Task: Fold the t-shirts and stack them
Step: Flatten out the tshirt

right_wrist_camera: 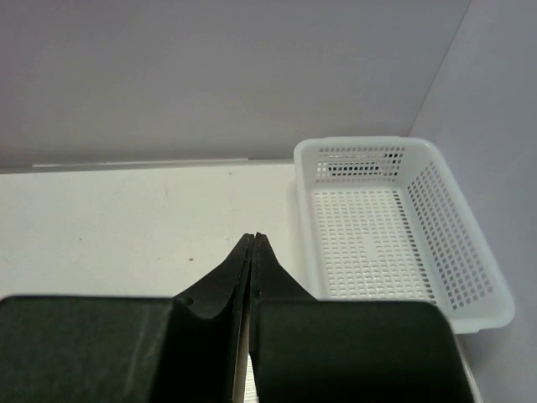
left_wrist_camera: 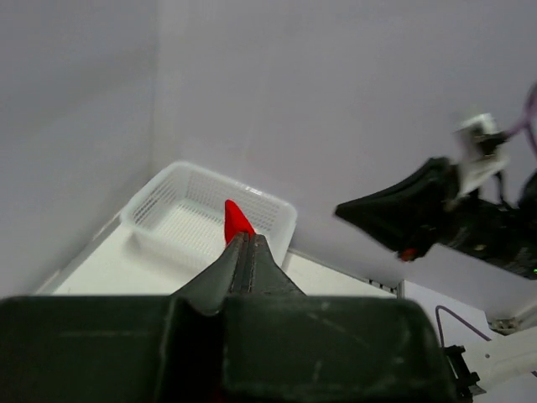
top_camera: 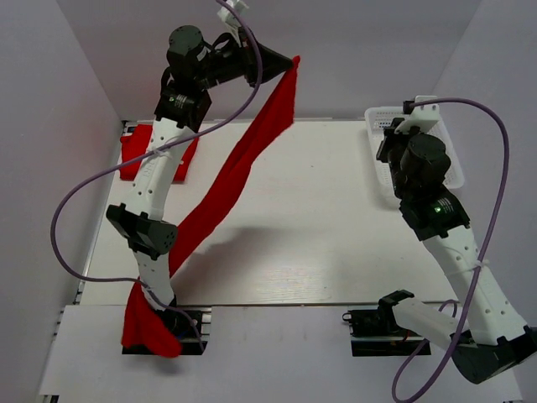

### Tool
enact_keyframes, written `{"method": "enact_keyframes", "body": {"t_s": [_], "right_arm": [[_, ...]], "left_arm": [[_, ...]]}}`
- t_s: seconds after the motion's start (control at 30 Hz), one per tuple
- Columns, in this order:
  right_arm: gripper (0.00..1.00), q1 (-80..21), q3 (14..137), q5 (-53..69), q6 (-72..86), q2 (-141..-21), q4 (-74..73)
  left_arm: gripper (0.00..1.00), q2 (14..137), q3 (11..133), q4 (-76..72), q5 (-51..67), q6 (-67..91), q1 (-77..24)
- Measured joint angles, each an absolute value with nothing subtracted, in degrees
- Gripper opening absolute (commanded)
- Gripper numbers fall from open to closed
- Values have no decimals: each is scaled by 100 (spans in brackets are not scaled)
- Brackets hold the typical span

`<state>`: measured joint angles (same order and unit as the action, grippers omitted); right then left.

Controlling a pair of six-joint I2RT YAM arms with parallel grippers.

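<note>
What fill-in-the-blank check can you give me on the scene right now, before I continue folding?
1. The left gripper is shut on a ____ t-shirt that hangs down toward the near left edge of the table.
2. The right gripper is shut and holds ____.
3. The white mesh basket stands at the table's far ____ corner.
4. A second shirt lies flat at the table's far ____ corner.

Missing words: red; nothing; right; left.
</note>
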<state>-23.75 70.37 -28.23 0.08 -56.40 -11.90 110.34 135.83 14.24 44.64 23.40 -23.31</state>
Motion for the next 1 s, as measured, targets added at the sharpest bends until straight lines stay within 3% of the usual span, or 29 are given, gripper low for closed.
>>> {"method": "enact_keyframes", "body": {"t_s": [0.23,0.53,0.63,0.8,1.0], "right_arm": [[0,-2364,7011,-2241,47,-5774,-1181],[10,-2375,6064,-1020,209,-5857,-1192],[19,-2375,5931,-963,351,-5859,-1356],[38,-2375,5435,-969,773,-5776,-1553],[55,-2375,4886,-840,1203,-6003,-1973]], "left_arm": [[0,11187,14022,1197,4436,2158,-2676],[0,10868,13607,1219,3813,1632,-2724],[0,10136,12475,1243,3253,1291,-2724],[0,8606,9664,897,1334,899,-2731],[0,8521,8239,1109,-1234,838,-2674]]}}
